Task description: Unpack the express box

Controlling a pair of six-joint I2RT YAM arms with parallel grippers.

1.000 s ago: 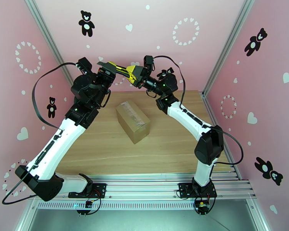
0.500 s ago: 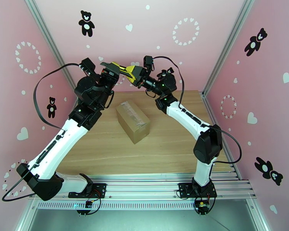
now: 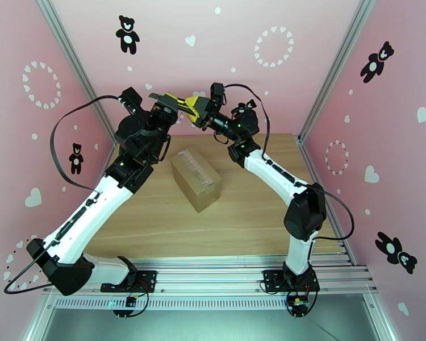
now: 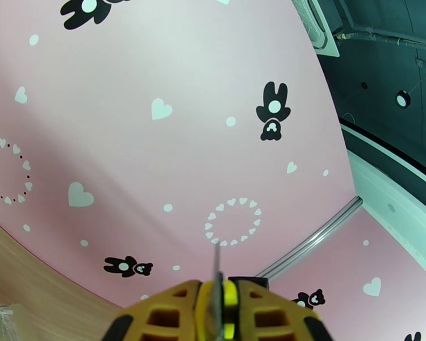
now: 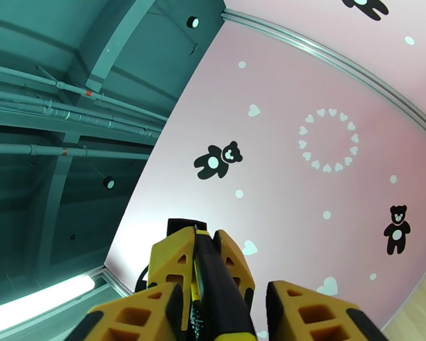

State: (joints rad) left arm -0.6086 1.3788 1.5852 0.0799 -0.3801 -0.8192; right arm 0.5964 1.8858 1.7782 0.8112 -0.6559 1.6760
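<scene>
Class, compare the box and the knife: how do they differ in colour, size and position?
The box is brown cardboard; the knife is yellow and black. The box lies on the table; the knife is in the air, clamped in the left claw. The box is far bulkier than the knife.

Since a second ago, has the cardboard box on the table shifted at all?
No. The express box lies at the same spot and the same angle against the table edges and wood seams.
</scene>
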